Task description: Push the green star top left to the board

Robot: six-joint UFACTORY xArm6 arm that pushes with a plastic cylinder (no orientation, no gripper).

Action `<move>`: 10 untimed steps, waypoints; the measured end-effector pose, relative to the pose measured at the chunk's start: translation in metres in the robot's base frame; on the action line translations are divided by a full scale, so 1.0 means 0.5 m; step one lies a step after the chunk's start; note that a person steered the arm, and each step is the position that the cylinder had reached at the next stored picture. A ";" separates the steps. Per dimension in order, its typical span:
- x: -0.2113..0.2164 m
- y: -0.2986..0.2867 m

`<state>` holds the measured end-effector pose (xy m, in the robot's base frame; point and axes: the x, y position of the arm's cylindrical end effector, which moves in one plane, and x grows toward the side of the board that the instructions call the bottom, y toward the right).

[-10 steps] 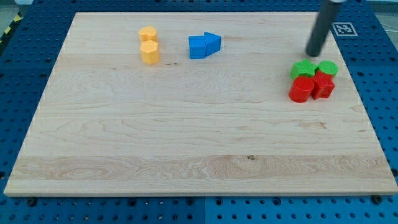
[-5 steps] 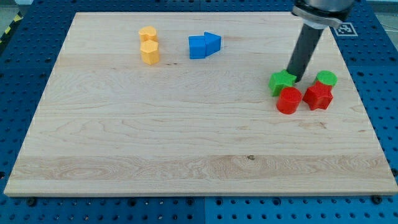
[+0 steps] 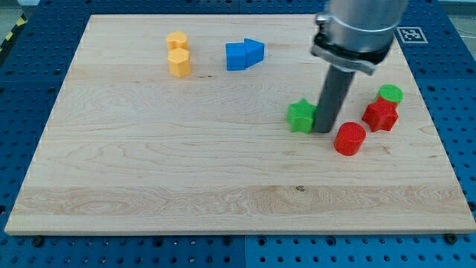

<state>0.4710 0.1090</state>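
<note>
One star, tip at its right side

One green star (image 3: 300, 116) lies flat on the worktop (image 3: 149, 164), right of centre and a little above the middle line. It is squat, with no clear long axis; one point faces the view's top, and the other points are hard to count at this size.

No jaws on this arm: it ends in a plain dark rod, so nothing clenches or releases. My tip (image 3: 324, 131) stands just beside the star on the view's right, apparently touching its right edge; the contact line itself is hidden by the rod.

Red cylinder (image 3: 349, 138) sits near the tip, to its lower right, apart from it. Red star (image 3: 381, 115) is further right, with a green cylinder (image 3: 390, 93) touching its top edge.

Upper left: two yellow blocks (image 3: 178, 54) stacked in line, touching, shapes unclear. Two blue blocks (image 3: 244, 53) touch side by side near the top centre.

The rod's grey collar is cut off by the view's top edge and covers part of the worktop behind it.
</note>
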 end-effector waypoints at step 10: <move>-0.174 -0.590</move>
<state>0.3838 -0.1863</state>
